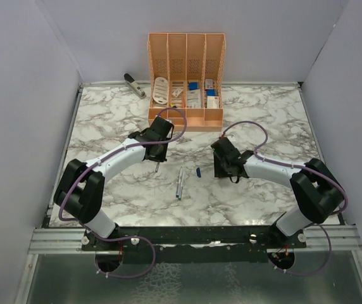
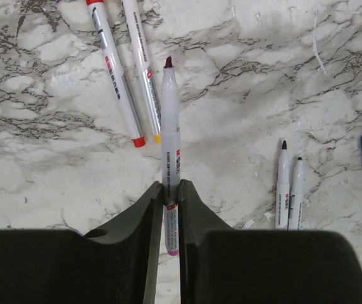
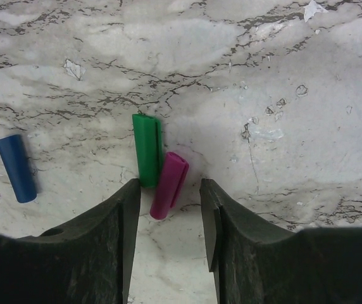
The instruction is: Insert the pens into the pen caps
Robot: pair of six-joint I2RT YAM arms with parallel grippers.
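**A:** What surface and room are seen?

**B:** A white marble-patterned table point(image 1: 105, 120), veined in grey, is enclosed on three sides by plain pale grey walls point(image 1: 29, 50).

**A:** How is the left pincer found?

**B:** The left gripper point(image 2: 170, 189) is pressed together on a thin white pen with a dark red tip point(image 2: 170, 114). The pen is pinched near its pink rear end and pointed toward the top of the left wrist frame. At upper left of that frame a red-ended white pen point(image 2: 114, 76) and a yellow-ended white pen point(image 2: 142, 69) are laid side by side. At lower right two dark-tipped white pens point(image 2: 283, 187) are laid together.

**A:** And the right one?

**B:** The right gripper point(image 3: 170, 190) is held partly spread, one finger on each side of a short magenta plastic cap point(image 3: 169, 185) lying on the marble. A gap is seen on both sides of it. A short green plastic cap point(image 3: 147, 149) is laid against the magenta one, its lower end just beside the left-hand finger. Whether they touch cannot be told. A short blue plastic cap point(image 3: 16, 168) is seen well apart at the left edge.

**A:** Which containers are present?

**B:** A peach-orange slotted plastic desk organiser point(image 1: 186, 47) is stood at upper centre of the overhead frame. White and blue-and-white items are kept in its low front trays, but they are too small to be identified. A grey metal stapler point(image 1: 134, 85) is laid just left of it.
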